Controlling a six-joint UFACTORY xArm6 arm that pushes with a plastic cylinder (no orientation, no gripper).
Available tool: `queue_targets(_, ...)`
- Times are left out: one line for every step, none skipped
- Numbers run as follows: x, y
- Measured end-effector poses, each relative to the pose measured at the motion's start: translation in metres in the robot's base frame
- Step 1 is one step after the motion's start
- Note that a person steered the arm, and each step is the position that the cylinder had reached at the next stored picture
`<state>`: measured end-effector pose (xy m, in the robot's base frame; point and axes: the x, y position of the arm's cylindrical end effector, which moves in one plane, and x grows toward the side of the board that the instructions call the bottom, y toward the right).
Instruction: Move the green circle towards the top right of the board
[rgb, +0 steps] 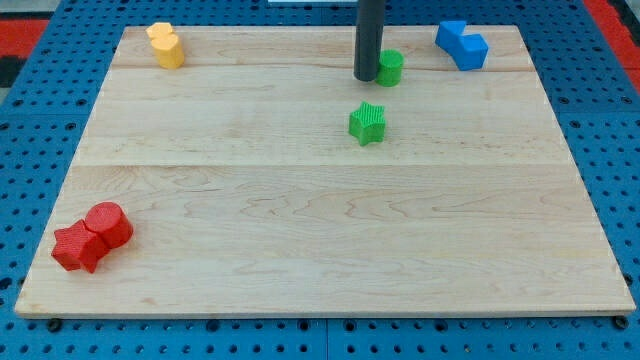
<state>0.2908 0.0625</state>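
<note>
Green circle (390, 67) sits near the view's top, right of centre, with my tip (366, 77) pressed against its left side. No fingers exist on this rig, so nothing opens, closes or grips; the rod can only shove. Standing on the circle's left puts me where a push would carry it rightward, which I judge is the point of this placement, since the goal corner lies toward the view's top right.

Just below the circle, apart from it, sits the green star (368, 123), out of the push line. Further right along the top edge lie two touching blue blocks (462, 44), a triangle and an angular piece whose exact shape I cannot settle; they occupy the corner region the circle is meant for. Bare wood shows between the circle and those blocks, so there is room to travel, though the wooden surface (320, 230) ends close behind the circle, leaving little slack upward.

Well away, two yellow blocks rest together at the top left, and the two red blocks (92, 237) touch each other at the bottom left.
</note>
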Motion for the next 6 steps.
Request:
queue_targets(-0.005, 0.014)
queue_targets(-0.014, 0.029)
queue_targets(-0.026, 0.041)
queue_targets(-0.025, 0.043)
queue_targets(-0.015, 0.047)
queue_targets(-0.015, 0.060)
